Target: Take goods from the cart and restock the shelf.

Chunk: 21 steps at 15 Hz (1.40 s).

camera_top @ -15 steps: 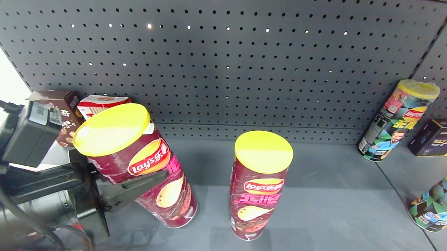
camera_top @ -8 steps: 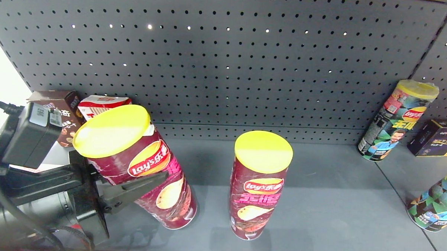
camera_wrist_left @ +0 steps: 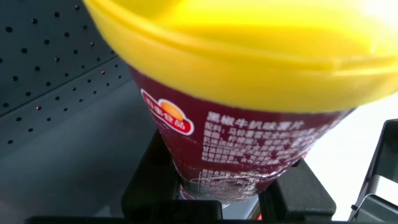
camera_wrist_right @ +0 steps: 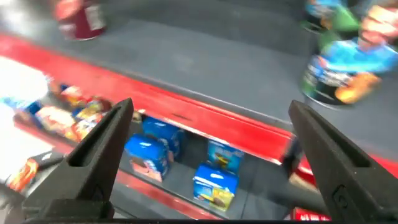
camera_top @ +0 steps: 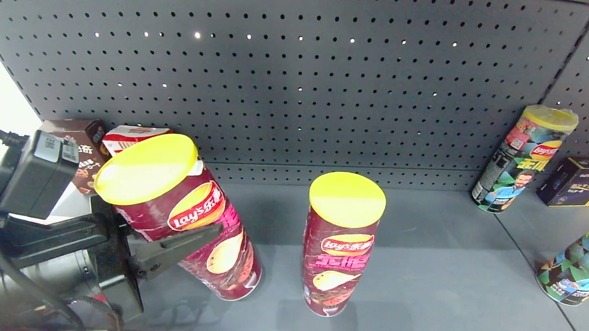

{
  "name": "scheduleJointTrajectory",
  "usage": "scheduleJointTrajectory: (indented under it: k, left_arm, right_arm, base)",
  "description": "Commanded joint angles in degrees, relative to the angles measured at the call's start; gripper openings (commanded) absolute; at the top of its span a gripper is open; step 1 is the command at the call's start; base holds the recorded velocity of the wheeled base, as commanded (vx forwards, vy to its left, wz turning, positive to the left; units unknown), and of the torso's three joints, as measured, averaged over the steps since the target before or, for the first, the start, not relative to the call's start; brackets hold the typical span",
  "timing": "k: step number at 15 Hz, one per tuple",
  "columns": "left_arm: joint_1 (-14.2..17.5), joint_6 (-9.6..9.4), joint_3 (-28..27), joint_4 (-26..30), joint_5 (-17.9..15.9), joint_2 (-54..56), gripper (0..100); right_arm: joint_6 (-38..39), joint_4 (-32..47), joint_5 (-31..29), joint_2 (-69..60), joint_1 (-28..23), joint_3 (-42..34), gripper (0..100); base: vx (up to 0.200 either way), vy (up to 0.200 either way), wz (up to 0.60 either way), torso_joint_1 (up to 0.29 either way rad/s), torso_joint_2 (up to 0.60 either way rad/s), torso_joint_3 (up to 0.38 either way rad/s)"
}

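The left end effector (camera_top: 189,230) is clamped on a maroon crisp can (camera_top: 225,258) with a yellow lid, gripping it around mid-body at the lower left of the head view. The can leans, its lid tipped toward the upper left and its base low over the grey shelf (camera_top: 442,273); whether the base already touches the shelf I cannot tell. A matching upright can (camera_top: 340,250) stands near it at the centre of the frame, and two snack boxes (camera_top: 134,135) sit just behind the lid against the pegboard back (camera_top: 297,87). The right end effector (camera_wrist_right: 210,109) has its fingers apart with nothing between them, out in front of the shelf's red edge. The main risk, as I judge it, is letting go while the can is tilted: it would likely topple toward the boxes or roll to the front edge. Righting it with too wide a swing could knock the upright can, and the smooth tube may twist in the grip.
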State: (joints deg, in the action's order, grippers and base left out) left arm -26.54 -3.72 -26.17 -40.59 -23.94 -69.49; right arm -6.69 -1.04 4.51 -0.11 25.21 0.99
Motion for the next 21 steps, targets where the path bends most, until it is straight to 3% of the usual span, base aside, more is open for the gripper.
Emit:
scheduleJointTrajectory:
  k: [1, 2, 4, 6, 17, 21]
  left_arm:
    - [-0.09, 0.03, 0.07, 0.08, 0.04, -0.04, 0]
    - [-0.27, 0.03, -0.02, -0.01, -0.05, -0.12, 0]
    - [-0.36, 0.03, -0.11, -0.27, -0.05, -0.12, 0]
    - [-0.44, 0.03, 0.16, -0.19, -0.05, -0.12, 0]
    - [-0.53, 0.2, -1.34, 0.52, -2.95, -0.12, 0]
    - [-1.85, 0.2, -5.64, 0.6, -3.04, -3.64, 0]
  right_arm:
    - [-0.87, -0.11, 6.3, 0.11, -0.07, -0.11, 100]
    - [1.07, 0.16, 4.72, 0.11, -0.16, -0.02, 100]
    - [5.2, 0.42, -8.11, 0.11, -1.04, -0.99, 100]
    - [5.02, 0.42, -6.0, 0.11, -0.95, -0.99, 100]
    - [5.99, 0.51, -6.09, 0.11, -0.95, -0.99, 100]
    - [5.99, 0.51, -6.09, 0.11, -0.95, -0.99, 100]
  base:
    - [0.0, 0.0, 0.0, 0.0, 0.0, 0.0]
    - [0.0, 0.0, 0.0, 0.0, 0.0, 0.0]
    - [0.0, 0.0, 0.0, 0.0, 0.0, 0.0]
    - [0.0, 0.0, 0.0, 0.0, 0.0, 0.0]
    - [0.0, 0.0, 0.0, 0.0, 0.0, 0.0]
    - [0.0, 0.0, 0.0, 0.0, 0.0, 0.0]
